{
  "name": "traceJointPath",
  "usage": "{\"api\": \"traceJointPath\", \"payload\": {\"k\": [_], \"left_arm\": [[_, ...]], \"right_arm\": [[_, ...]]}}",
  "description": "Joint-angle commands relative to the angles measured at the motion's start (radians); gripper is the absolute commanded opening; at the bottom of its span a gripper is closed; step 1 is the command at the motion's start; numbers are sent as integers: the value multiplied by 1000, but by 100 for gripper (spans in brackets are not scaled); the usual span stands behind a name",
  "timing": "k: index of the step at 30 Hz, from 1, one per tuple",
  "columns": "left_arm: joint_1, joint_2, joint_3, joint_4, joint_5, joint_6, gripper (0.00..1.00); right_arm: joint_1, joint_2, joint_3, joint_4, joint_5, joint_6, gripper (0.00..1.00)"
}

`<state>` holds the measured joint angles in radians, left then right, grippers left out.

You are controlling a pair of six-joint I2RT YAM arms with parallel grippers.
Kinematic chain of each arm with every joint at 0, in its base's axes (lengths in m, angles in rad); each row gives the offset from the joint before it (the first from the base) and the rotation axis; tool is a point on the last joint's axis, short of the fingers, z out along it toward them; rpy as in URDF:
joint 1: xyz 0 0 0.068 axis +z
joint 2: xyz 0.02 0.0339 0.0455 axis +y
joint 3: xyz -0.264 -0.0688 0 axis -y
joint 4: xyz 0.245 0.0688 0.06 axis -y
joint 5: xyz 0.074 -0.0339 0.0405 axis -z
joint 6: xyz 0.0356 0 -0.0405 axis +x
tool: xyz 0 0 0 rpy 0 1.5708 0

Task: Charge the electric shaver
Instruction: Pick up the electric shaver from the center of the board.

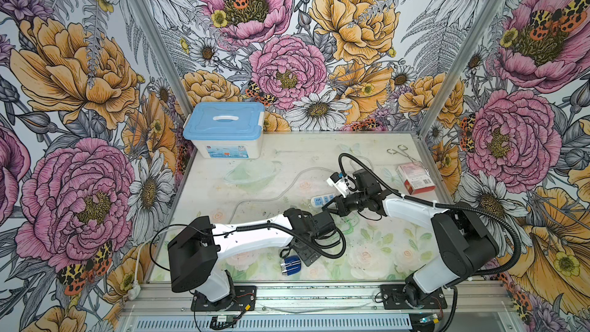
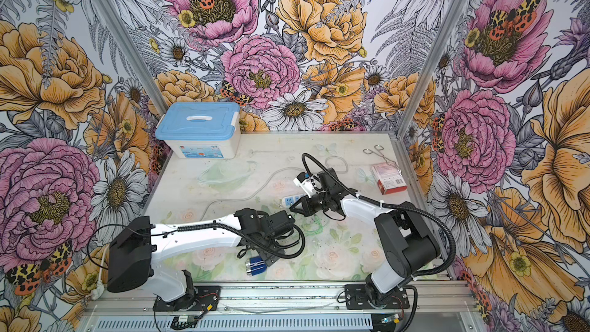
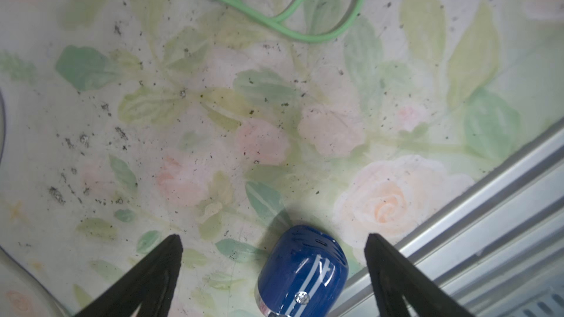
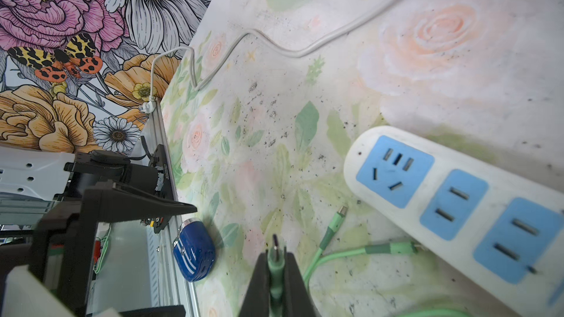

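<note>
Shaver [image 3: 302,272] is lying on the table [image 3: 274,117] by the front rail [image 3: 457,224], between the wide-spread jaws of the left gripper [image 3: 273,236], while the right gripper [image 4: 276,262] is pinching the green cable [image 4: 366,251] by its plug [image 4: 274,243] (nothing joined yet).

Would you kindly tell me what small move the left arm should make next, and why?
Probably close the left jaws on the small dark blue electric shaver: they stand open with it lying between them, while the right jaws hold the green cable's plug, ready to insert.
</note>
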<state>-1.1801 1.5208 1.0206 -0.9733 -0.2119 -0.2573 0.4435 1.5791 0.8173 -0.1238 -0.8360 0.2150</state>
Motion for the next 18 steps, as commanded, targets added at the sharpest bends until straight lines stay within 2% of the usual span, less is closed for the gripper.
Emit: {"api": "traceJointPath", "payload": {"k": [1,3,9,14,18], "left_arm": [[-35,-98,-74,42,-112,-241,96],[-79,-164,-123,65,-159,-268,96],[-198,-322,-227,107,-131,-251,97],[-250,-399,-315,173,-78,-231,99],[-240,-382,-341,190,-116,-247,99]], "right_arm": [[-2,-24,-6,5,-32,-19,0],[4,-25,-7,5,-30,-21,0],[22,-46,-16,4,-3,-12,0],[31,-81,-35,3,20,5,0],[38,-109,-53,3,41,20,0]]}}
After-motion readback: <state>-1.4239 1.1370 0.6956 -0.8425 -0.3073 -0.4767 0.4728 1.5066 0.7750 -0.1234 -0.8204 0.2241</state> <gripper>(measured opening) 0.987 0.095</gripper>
